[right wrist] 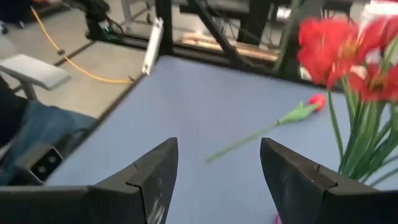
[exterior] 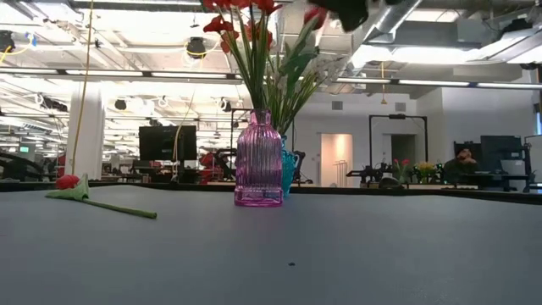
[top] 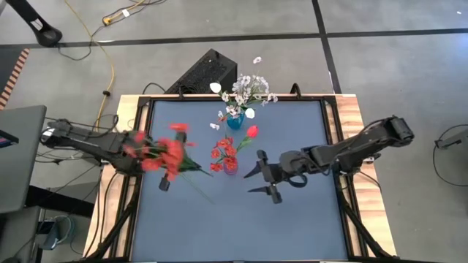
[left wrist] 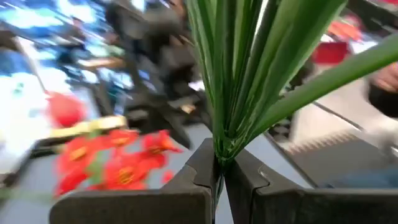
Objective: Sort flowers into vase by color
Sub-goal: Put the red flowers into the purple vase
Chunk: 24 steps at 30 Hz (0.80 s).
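My left gripper (top: 164, 174) is shut on a red-bloomed spray (top: 167, 153), held above the table left of the pink vase (top: 230, 166). The pink vase holds several red flowers (exterior: 246, 34). Behind it, a blue vase (top: 234, 121) holds white flowers (top: 248, 89). A red tulip (exterior: 69, 182) lies flat on the table left of the pink vase; it also shows in the right wrist view (right wrist: 292, 115). My right gripper (top: 253, 180) is open and empty, just right of the pink vase; its fingers (right wrist: 155, 174) stand wide apart. My left gripper pinches the spray's bundle of green stems (left wrist: 217, 154) between its two fingers, just where the long leaves fan out. The fingers come about level from the table's left. The spray is lifted clear of the table, and its leaves (left wrist: 249, 68) stick out past the fingertips.
The two vases stand close together at the table's middle and far middle. The blue-grey tabletop (top: 292, 226) is bare on the near side and the right. A wooden frame (top: 351, 109) edges the table.
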Tool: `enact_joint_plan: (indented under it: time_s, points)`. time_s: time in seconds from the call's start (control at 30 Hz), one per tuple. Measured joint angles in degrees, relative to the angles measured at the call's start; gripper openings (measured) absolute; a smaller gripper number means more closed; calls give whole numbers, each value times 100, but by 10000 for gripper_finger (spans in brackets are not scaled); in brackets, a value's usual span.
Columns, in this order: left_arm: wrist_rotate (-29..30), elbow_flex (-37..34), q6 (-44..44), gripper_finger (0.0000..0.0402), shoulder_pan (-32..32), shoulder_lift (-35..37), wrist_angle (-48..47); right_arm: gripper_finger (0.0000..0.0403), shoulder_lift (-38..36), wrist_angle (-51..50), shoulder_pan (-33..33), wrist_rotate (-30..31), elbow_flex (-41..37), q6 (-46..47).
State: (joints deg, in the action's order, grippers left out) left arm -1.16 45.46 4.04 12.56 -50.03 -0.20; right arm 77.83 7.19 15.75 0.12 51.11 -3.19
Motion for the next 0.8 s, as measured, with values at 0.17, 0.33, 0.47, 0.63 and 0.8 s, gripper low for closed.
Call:
enact_joint_plan:
  time_s: [0.17,0.33,0.47,0.63,0.8]
  points:
    - [-1562,1079,-88,9,-81,-1021,-1265,255,-223,-19,219,-1,0,-126]
    - [-2038,1567,14,13,-84,-1934,-1296,255,-134,403,334,-24,2,-358]
    - [-1917,1958,257,14,-157,-2522,-1291,255,32,679,328,-23,1,-420]
    - [-1787,2476,441,14,-203,-3072,-1321,255,139,997,280,5,-3,-437]
    - [-1764,2769,584,15,-203,-3425,-1336,255,329,1484,210,0,0,-572]
